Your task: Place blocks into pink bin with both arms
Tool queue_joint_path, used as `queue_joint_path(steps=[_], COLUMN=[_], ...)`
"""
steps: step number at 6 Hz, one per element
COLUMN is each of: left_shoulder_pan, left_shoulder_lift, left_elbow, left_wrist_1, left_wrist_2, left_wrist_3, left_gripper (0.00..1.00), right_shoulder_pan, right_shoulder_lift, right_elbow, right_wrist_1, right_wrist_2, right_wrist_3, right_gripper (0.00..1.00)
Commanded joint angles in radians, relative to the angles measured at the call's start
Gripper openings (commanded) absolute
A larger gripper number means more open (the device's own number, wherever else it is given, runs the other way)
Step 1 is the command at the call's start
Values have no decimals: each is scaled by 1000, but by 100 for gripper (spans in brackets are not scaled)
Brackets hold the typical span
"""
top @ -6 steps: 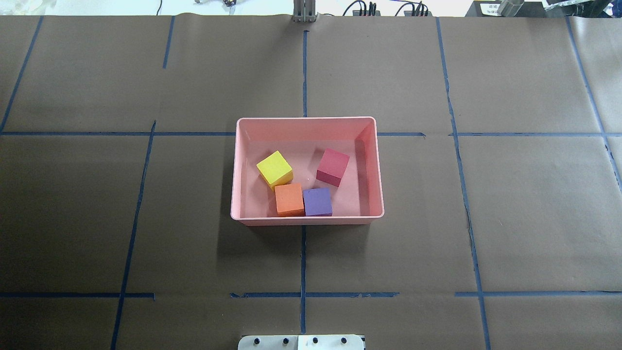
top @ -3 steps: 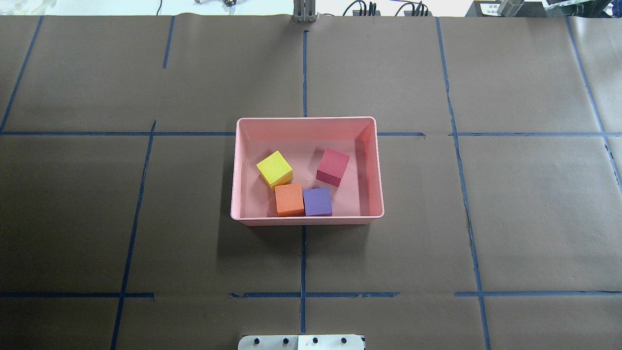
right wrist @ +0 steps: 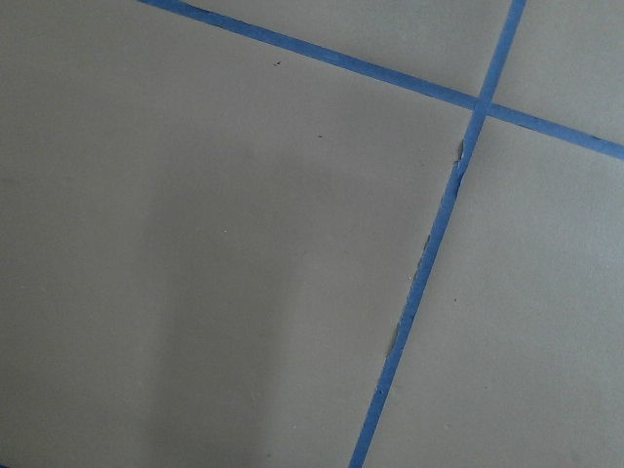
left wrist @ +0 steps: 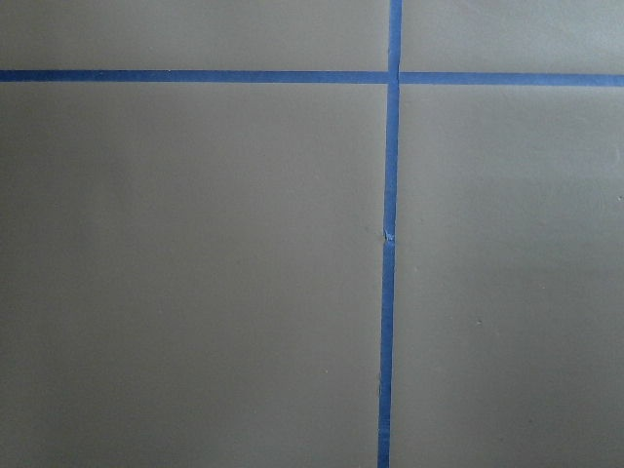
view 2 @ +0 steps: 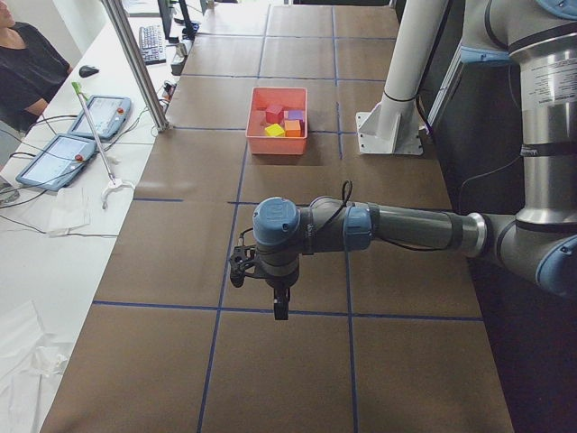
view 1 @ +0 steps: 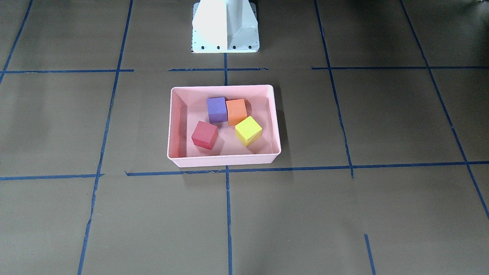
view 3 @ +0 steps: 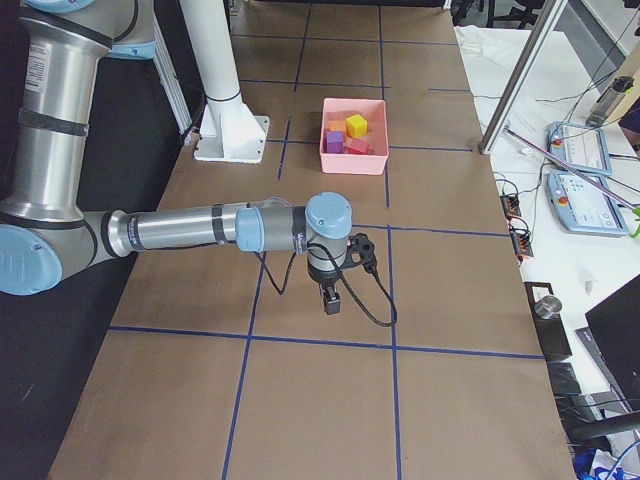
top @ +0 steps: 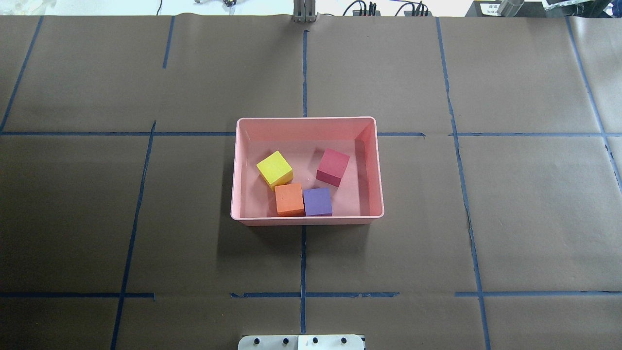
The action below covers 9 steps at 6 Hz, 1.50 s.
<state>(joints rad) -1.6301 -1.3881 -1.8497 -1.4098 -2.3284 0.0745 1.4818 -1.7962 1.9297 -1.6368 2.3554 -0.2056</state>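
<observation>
The pink bin (top: 234, 170) (view 1: 174, 160) sits at the table's middle. Inside it lie the yellow block (top: 274, 168) (view 1: 248, 130), the orange block (top: 289, 199) (view 1: 236, 111), the purple block (top: 317, 201) (view 1: 216, 109) and the red block (top: 333, 166) (view 1: 204, 135). The bin also shows far off in the exterior left view (view 2: 256, 135) and the exterior right view (view 3: 378, 165). My left gripper (view 2: 280, 310) hangs over bare table far from the bin. My right gripper (view 3: 332, 303) hangs likewise at the other end. I cannot tell whether either is open or shut.
Brown paper with blue tape lines (top: 303, 257) covers the table. The white pedestal (view 1: 225, 26) stands behind the bin. A metal post (view 2: 135, 63), tablets (view 2: 59, 158) and a seated person (view 2: 27, 63) are beside the table. Both wrist views show only paper and tape.
</observation>
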Motion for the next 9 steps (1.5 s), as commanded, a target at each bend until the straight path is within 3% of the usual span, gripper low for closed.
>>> queue_joint_path(steps=[1, 9], left_shoulder_pan=[1, 1], left_shoulder_lift=[21, 24], left_elbow=[0, -14], left_wrist_1=[-21, -14], left_wrist_2=[-32, -34], left_wrist_3=[-1, 2], left_gripper=[100, 100], right_shoulder_pan=[0, 28], right_shoulder_lift=[-3, -20], right_elbow=[3, -29], right_wrist_1=[0, 0], right_wrist_2=[1, -8], right_wrist_3=[0, 89], right_gripper=[100, 100])
